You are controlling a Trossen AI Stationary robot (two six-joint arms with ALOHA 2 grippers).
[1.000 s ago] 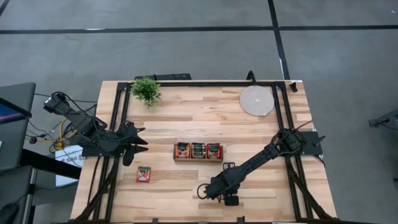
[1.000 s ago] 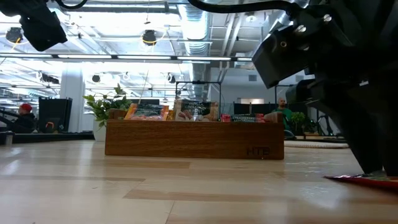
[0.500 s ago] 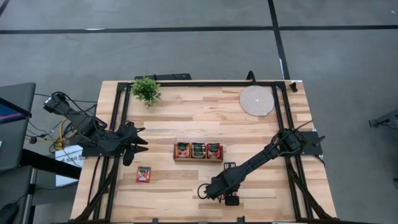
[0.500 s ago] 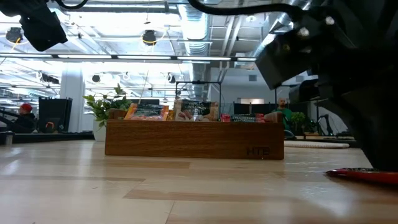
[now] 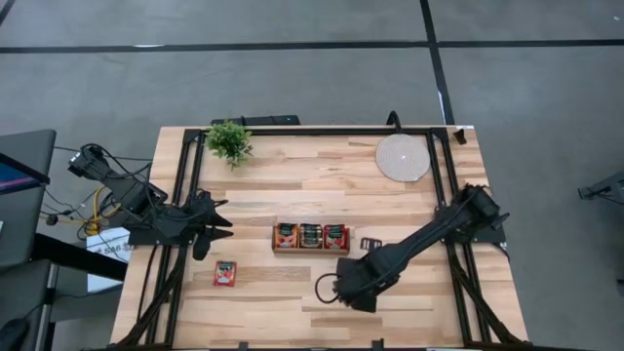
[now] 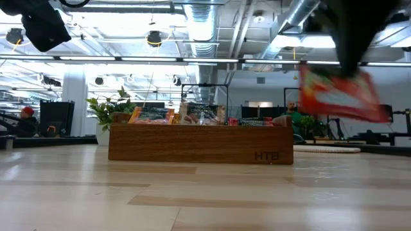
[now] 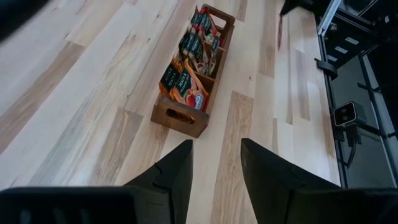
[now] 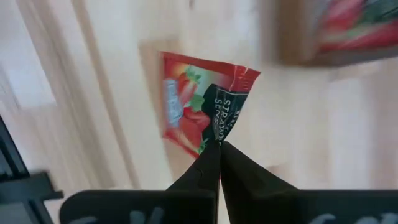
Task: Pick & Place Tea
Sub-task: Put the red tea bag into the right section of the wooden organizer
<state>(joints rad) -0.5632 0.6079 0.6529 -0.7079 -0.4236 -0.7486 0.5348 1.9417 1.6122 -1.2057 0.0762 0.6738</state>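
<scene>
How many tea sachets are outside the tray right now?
2. One lies flat on the table near the left arm; the other hangs pinched in the right end effector, lifted off the table. More fill the tray; those overlap, uncounted.

The right gripper [image 8: 219, 144] has closed on a red tea sachet [image 8: 202, 102] and raised it clear of the table [image 5: 263, 302]. A second ago, that sachet lay flat on the wood beneath the gripper.

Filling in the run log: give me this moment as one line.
right claw: shut on red tea sachet, lifted off table | left claw: open, idle at left edge | wooden tray: mid-table, holds sachets | spare sachet: on table
</scene>
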